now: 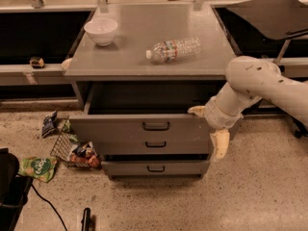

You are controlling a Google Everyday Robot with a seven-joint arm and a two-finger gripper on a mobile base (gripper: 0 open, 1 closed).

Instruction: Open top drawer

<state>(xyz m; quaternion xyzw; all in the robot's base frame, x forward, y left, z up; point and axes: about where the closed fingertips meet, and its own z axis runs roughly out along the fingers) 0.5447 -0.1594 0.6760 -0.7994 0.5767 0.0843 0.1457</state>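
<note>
The top drawer (120, 128) of the grey cabinet is pulled out, and its dark inside shows under the cabinet top. Its flat front panel carries a black bar handle (156, 125). My gripper (209, 127) is at the right end of that front panel, on a white arm coming in from the right. One cream finger (197, 110) rests at the panel's top right edge. The other finger (220, 144) points down in front of the right corner. The fingers stand wide apart and hold nothing.
Two lower drawers with small handles (156, 144) (156, 168) sit below. A white bowl (101, 30) and a lying plastic bottle (174, 48) are on the cabinet top. Snack bags and a wire basket (72, 150) lie on the floor at left. A black tray (269, 16) is at the back right.
</note>
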